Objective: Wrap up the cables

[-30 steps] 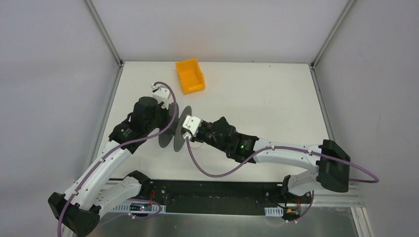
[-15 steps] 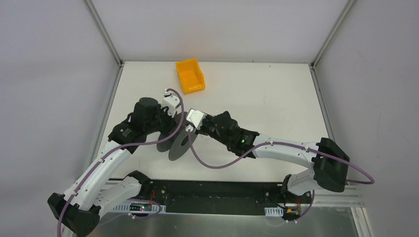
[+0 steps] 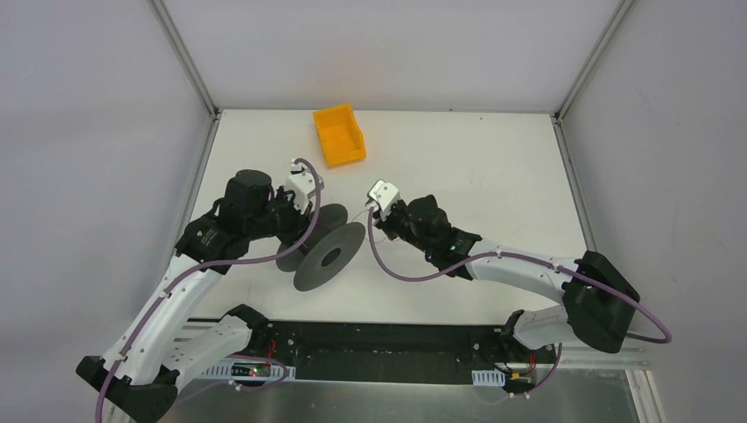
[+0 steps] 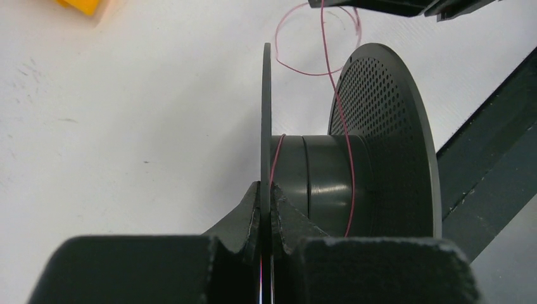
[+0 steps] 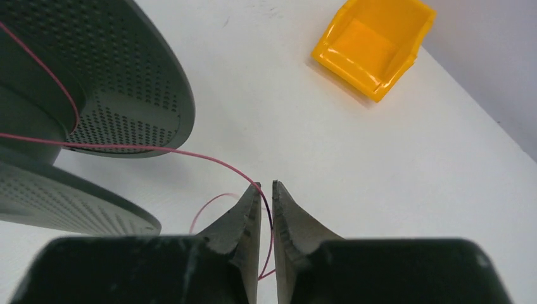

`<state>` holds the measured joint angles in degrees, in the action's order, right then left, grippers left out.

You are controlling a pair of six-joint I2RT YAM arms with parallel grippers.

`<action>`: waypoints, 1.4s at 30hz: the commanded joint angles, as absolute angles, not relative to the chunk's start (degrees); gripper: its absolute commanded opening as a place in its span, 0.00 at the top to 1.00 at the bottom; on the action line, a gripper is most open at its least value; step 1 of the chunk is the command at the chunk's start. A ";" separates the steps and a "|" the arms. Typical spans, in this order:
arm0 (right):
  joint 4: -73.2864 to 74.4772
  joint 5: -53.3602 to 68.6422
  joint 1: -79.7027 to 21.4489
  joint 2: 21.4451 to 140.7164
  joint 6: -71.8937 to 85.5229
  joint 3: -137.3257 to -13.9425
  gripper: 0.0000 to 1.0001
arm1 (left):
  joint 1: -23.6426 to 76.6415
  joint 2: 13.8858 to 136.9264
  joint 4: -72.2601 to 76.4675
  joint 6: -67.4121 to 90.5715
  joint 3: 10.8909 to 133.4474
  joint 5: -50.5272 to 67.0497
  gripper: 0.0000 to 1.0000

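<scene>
Winding looks half done. The left gripper [image 4: 266, 194] clamps the spool [image 4: 329, 183] by its flange. The right gripper [image 5: 266, 190], at the spool's two o'clock, seems pinched on the cable [image 5: 158, 149]. Next, loop it round the hub, kept taut.

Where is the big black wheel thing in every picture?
Top external: the spool sits left of middle, between the two arms.
Left wrist: the spool fills the middle, its thin flange pinched by the left gripper.
Right wrist: the spool is upper left, a red wire running from it to the right gripper.
Shared landmark: the orange bin, seen in all three views.
</scene>
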<state>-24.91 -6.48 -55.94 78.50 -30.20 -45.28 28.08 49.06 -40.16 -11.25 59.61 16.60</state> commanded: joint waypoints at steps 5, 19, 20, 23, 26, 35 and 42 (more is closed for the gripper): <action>-33.19 -0.77 -53.67 75.94 -20.63 -39.44 0.86 | 26.38 47.62 -39.67 -6.74 66.11 21.63 1.00; -45.75 2.13 -53.26 84.15 -10.18 -33.09 0.81 | 23.30 46.32 -33.81 4.57 68.77 22.87 1.00; -45.86 2.20 -53.25 84.95 -9.76 -33.13 0.81 | 23.15 46.10 -33.37 5.12 68.81 22.43 1.00; -46.64 1.87 -53.22 86.68 -8.08 -32.69 0.78 | 22.67 45.55 -32.65 6.69 69.19 19.90 1.00; -47.58 1.18 -53.26 87.95 -6.22 -31.89 0.76 | 22.25 45.33 -31.88 8.60 69.76 17.88 1.00; -50.58 0.62 -53.26 90.65 -3.16 -28.58 0.72 | 21.31 45.25 -31.11 13.65 71.68 12.88 1.00; -47.27 -2.45 -53.22 88.08 -1.64 -26.99 0.67 | 20.92 44.59 -31.11 15.42 72.24 7.88 1.00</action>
<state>-46.83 0.43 -53.39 90.48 -3.62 -27.53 21.63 46.22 -36.27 12.19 68.86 11.42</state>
